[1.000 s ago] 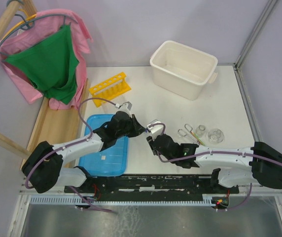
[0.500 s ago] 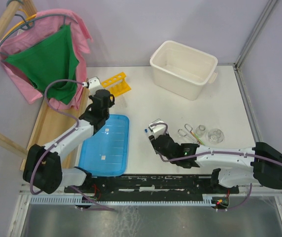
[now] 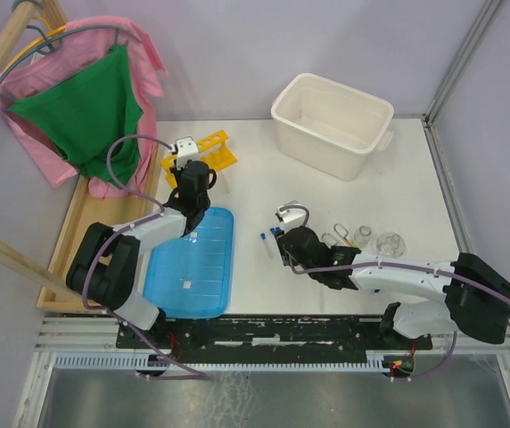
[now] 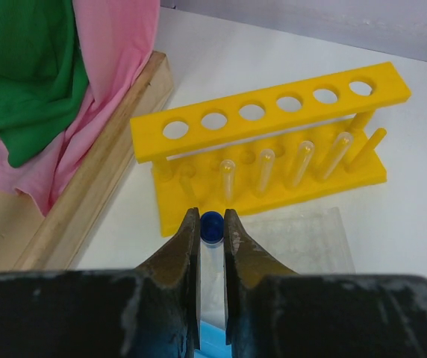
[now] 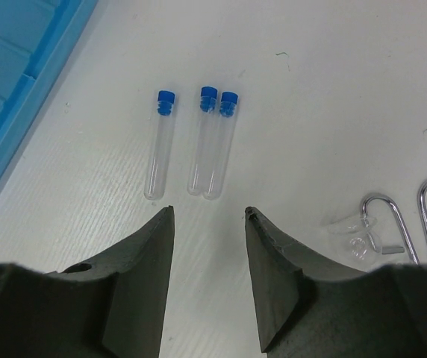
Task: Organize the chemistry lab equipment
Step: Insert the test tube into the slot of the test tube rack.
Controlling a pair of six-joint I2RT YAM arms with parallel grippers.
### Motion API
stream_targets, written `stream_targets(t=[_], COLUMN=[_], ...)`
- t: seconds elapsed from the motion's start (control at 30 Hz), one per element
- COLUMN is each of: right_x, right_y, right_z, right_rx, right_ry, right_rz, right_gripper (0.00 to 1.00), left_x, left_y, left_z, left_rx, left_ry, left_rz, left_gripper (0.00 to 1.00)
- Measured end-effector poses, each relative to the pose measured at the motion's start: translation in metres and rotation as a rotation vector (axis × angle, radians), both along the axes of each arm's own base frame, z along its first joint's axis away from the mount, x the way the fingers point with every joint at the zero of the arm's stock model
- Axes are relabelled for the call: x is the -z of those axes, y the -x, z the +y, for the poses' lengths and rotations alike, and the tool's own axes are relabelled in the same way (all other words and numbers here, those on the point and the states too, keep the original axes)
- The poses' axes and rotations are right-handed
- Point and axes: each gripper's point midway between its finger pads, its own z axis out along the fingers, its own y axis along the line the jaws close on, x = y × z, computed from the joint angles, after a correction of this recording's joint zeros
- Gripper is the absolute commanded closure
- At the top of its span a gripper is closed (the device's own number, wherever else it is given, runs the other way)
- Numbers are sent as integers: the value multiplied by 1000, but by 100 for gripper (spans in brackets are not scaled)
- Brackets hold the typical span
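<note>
We saw the left tool (image 4: 211, 215) clenched on a blue-capped tube (image 4: 212, 226), the cap pinched between its two fingers. It hung just in front of the yellow tube rack (image 4: 232, 134), towards the rack's left end. The rack stood upright on the white desk (image 3: 264, 178).

The flat blue ribbed lid (image 3: 193, 267) lay just on the near side of the rack. The right tool (image 5: 209, 216) was released, its jaws standing apart with nothing between them. It hovered low over the desk, nearer to us than the rack and to its right.

Just ahead of its fingers lay three blue-capped tubes (image 5: 201, 145), side by side with caps pointing away, two touching and one a little apart. Further right of the rack lay the metal tongs (image 3: 335, 239) and two small clear flasks (image 3: 363, 237). A large white tub (image 3: 322, 143) sat well to the rack's right.
</note>
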Motion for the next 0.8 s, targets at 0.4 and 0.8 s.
stream_targets(t=[0.4,0.8], right_x=[11,11], right_y=[-11,-15], right_z=[0,2], right_rx=[-1,-7], right_ry=[-19,-41], right_rz=[59,72], right_gripper=[49,49], left_x=[24,25], left_y=[-12,-22], left_z=[-5,-10], left_rx=[6,9], left_ry=[-24,-20], left_rz=[14,6], left_gripper=[97,97])
